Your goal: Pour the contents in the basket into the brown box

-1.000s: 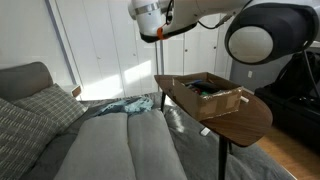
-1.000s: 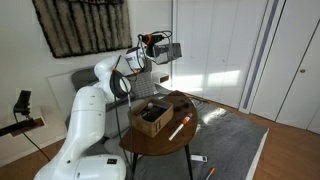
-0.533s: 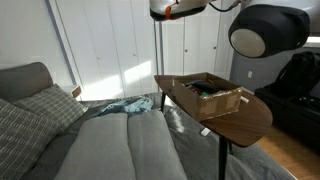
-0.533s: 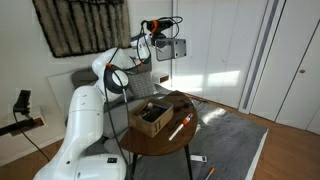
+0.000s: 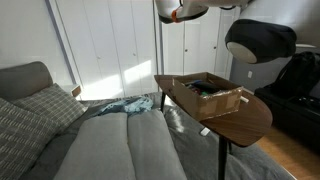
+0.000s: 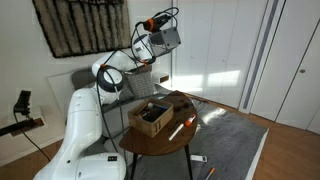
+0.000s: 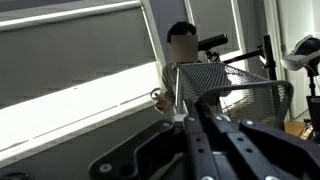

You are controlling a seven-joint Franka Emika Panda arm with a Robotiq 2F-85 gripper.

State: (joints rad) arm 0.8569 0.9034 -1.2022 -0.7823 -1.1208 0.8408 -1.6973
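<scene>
One pair of jaws clenches the basket [image 6: 167,38], tilted, high above the brown box [image 6: 150,116] on the table [image 6: 160,143].

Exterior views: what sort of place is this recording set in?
Most likely a home living room or bedroom: a grey cushioned sofa with a checked fabric pillow, white sliding closet doors, and a shaggy brown fur wall hanging.
</scene>
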